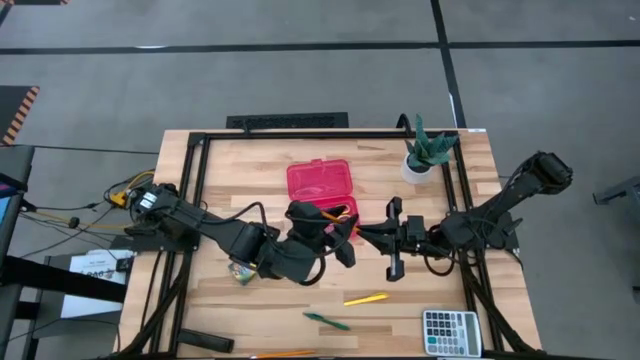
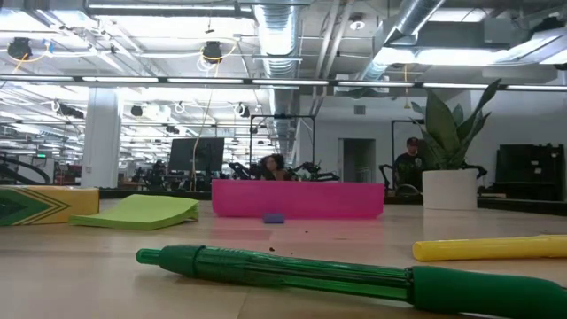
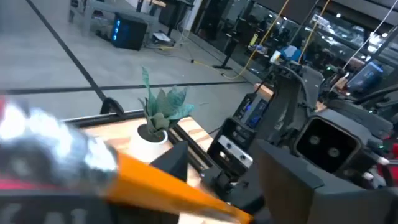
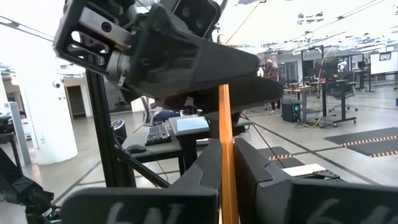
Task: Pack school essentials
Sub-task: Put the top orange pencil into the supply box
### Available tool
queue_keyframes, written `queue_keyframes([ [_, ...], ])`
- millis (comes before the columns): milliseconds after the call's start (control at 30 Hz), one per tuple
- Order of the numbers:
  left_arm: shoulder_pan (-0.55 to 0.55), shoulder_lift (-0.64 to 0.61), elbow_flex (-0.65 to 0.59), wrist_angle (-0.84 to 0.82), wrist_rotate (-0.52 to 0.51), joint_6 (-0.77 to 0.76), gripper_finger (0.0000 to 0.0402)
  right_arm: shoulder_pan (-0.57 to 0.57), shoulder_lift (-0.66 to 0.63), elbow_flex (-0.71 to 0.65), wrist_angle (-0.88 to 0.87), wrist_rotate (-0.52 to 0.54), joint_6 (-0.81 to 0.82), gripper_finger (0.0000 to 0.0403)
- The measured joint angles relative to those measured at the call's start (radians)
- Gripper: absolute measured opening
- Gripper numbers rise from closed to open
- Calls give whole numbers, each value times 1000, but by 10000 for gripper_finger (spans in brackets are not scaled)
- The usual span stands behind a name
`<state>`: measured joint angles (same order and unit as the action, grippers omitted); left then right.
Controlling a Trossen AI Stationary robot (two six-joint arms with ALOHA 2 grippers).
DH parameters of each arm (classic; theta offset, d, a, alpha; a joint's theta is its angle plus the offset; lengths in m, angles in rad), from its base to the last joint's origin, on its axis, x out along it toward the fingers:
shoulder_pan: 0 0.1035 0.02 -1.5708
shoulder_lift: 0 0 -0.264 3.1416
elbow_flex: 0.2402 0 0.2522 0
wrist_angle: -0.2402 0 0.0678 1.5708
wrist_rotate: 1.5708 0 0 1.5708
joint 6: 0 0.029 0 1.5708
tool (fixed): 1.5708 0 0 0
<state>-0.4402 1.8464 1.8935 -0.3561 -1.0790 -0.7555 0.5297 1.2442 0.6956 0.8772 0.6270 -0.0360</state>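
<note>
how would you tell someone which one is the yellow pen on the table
Start at the grey calculator in the table's near right corner, then look toward the middle. Two pens lie on bare wood there: the yellow pen sits nearer the grippers, and the green pen beside it is dark.

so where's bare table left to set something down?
Bare wood left of the pink case, up to the frame rail, and between the yellow pen and calculator. Crowded mid-table, where both grippers meet on an orange pencil.
</note>
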Motion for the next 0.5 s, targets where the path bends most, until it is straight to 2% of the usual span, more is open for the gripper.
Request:
queue_keyframes([
  [233, 10, 0, 1, 7, 68, 4, 18, -8, 0, 0, -6, -4, -6, 33],
  [500, 11, -1, 1, -17, 67, 16, 7, -38, 0, 0, -16, -8, -11, 38],
])
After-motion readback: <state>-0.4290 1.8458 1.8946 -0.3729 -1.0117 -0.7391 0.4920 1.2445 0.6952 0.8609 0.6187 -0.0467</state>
